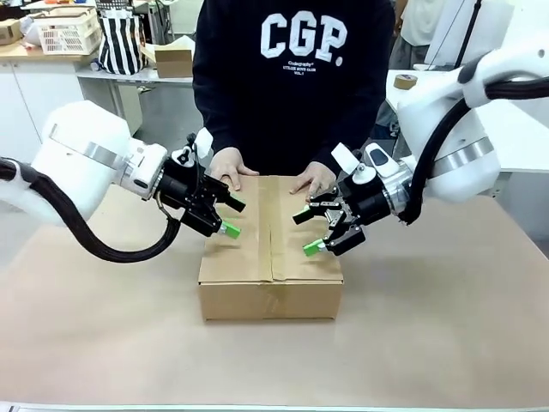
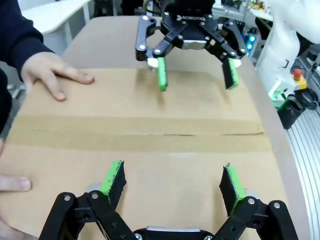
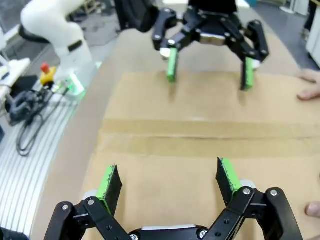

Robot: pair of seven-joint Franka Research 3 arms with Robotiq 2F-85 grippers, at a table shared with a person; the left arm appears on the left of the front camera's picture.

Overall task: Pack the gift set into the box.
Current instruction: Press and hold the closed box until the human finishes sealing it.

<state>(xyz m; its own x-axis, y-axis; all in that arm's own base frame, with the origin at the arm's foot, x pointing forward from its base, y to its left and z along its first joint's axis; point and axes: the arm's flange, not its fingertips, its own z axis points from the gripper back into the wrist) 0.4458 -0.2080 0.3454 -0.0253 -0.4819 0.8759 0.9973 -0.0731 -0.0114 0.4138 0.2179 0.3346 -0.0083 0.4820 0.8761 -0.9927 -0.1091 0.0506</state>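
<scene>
The box (image 1: 270,292) sits mid-table with its top flaps folded shut and a seam running down the middle (image 2: 150,135) (image 3: 200,135). The gift set is hidden. My left gripper (image 1: 232,217) (image 2: 172,175) hovers open just over the box's left flap, holding nothing. My right gripper (image 1: 306,232) (image 3: 168,176) hovers open over the right flap, also with nothing in it. Each wrist view shows the other gripper facing it across the lid: the right one (image 2: 196,80) and the left one (image 3: 209,75). The person's hands (image 1: 230,166) (image 1: 316,178) press flat on the lid's far edge.
The person stands close at the far side of the brown table (image 1: 429,326). Behind, a counter carries a small brown carton (image 1: 174,60), a white basket (image 1: 67,33) and a striped bag (image 1: 120,39). A tape roll (image 1: 406,81) lies on a table at back right.
</scene>
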